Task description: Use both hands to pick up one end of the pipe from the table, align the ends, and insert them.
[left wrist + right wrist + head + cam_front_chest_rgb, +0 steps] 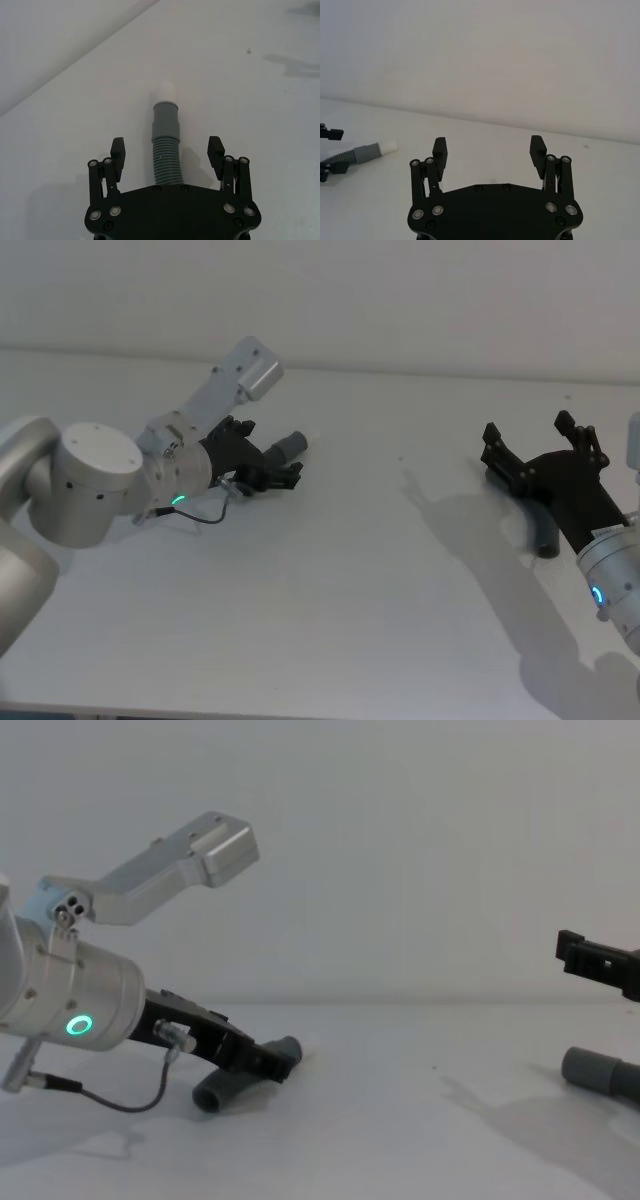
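The left gripper (166, 149) sits low at about 9 o'clock on the table (350, 620) and reaches toward 2 o'clock. Its black fingers (117, 150) are spread, one on each side of the pipe (167, 162) with a gap to it on both sides, so it straddles the hose without pinching it. Behind it is a silver wrist (95, 1000) with a green ring light (78, 1025), and a thin black cable (130, 1105) droops from the wrist toward the table.

Over at 3 o'clock the right gripper (488, 149) hangs above the table with its jaws spread wide and nothing between them. Its wrist glows with a blue ring (597, 595).

The table is plain white and runs back to a pale wall (480, 50).

What I can see of the pipe comes in two places, well apart. A dark ribbed stretch runs out between the left fingers and points toward 2 o'clock. It ends in a smooth grey cuff (165, 120), which lies on the table just past the fingertips and carries a narrower white tip (167, 91). The second grey cuff (597, 1071) lies on the table beneath the right gripper, clear of it.

I cannot see how the two stretches join.
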